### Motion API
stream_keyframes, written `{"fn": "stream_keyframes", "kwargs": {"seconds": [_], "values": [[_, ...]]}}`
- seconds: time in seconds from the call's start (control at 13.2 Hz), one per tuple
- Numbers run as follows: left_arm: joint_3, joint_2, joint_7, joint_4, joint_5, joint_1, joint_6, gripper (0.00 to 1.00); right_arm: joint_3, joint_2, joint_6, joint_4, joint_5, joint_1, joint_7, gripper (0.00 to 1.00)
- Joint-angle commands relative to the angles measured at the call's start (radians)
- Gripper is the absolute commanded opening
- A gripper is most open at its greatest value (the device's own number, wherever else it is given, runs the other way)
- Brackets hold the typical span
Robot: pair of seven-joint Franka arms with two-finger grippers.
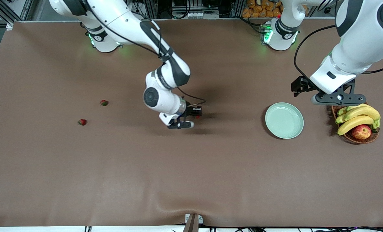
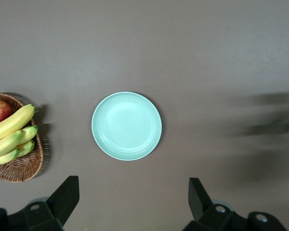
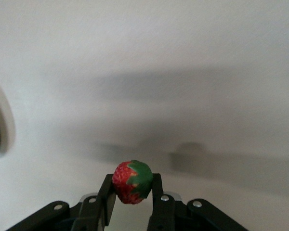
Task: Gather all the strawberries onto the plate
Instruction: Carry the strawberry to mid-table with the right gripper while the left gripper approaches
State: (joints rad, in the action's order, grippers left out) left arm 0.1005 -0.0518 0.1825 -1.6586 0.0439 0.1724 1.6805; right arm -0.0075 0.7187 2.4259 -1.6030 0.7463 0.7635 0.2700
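Red against brown: one strawberry (image 3: 132, 182) pinched between the fingers (image 3: 106, 195) of the right gripper (image 1: 191, 120), lifted over bare table (image 1: 191, 177) between the two loose berries and the plate (image 1: 284, 120). Held off the cloth, probably for carrying toward the dish without dragging. Clamped snugly across the berry's sides, leafy cap turned sideways, nothing else touched.

Still lying on the table toward the right arm's end: a second strawberry (image 1: 104, 102) and a third strawberry (image 1: 82, 122), the third nearer the front camera, both well apart from the plate. Nothing in the mint-green plate yet, so roughly a third of the job in hand at best.

Moving slowly high above the table near the plate, the wicker basket (image 1: 356, 138) of bananas (image 1: 359, 117) and an apple (image 1: 361, 131) off to one side: left gripper (image 1: 338, 98), spread wide, gripping nothing.
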Motion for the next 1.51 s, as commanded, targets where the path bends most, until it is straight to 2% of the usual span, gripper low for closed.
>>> {"fn": "stream_keyframes", "kwargs": {"seconds": [0.0, 0.3, 0.45, 0.53, 0.68, 0.76, 0.98, 1.06, 1.29, 1.44], "values": [[0.008, -0.007, 0.022, -0.02, -0.018, 0.006, 0.031, 1.0, -0.017, 0.074, 0.025, 0.086, 0.027, 0.051, 0.04, 0.12], [0.068, -0.006, 0.113, -0.041, -0.018, 0.001, 0.033, 1.0, -0.017, 0.139, 0.16, 0.116, 0.154, 0.097, 0.041, 0.19], [0.076, -0.031, 0.132, -0.041, -0.018, 0.007, 0.059, 1.0, -0.017, 0.166, 0.186, 0.146, 0.179, 0.111, 0.041, 0.23], [0.088, -0.043, 0.153, -0.041, -0.018, 0.012, 0.079, 1.0, -0.017, 0.169, 0.186, 0.147, 0.179, 0.109, 0.043, 0.3], [0.113, -0.068, 0.221, -0.043, -0.018, 0.012, 0.1, 1.0, -0.019, 0.168, 0.188, 0.146, 0.173, 0.109, 0.041, 0.58], [0.132, -0.075, 0.242, -0.047, -0.018, 0.012, 0.111, 1.0, -0.02, 0.166, 0.197, 0.144, 0.168, 0.106, 0.041, 0.76], [0.154, -0.08, 0.267, -0.131, -0.018, 0.012, 0.22, 1.0, -0.019, 0.145, 0.208, 0.138, 0.166, 0.076, 0.04, 0.97], [0.157, -0.083, 0.267, -0.162, -0.018, 0.009, 0.247, 1.0, -0.02, 0.136, 0.206, 0.133, 0.165, 0.062, 0.034, 1.0], [0.159, -0.129, 0.3, -0.199, -0.018, 0.016, 0.31, 1.0, -0.022, 0.078, 0.179, 0.076, 0.157, -0.009, 0.031, 1.0], [0.159, -0.167, 0.487, -0.22, -0.004, 0.086, 0.381, 1.0, -0.022, -0.002, 0.142, -0.027, 0.11, -0.084, 0.029, 1.0]]}}
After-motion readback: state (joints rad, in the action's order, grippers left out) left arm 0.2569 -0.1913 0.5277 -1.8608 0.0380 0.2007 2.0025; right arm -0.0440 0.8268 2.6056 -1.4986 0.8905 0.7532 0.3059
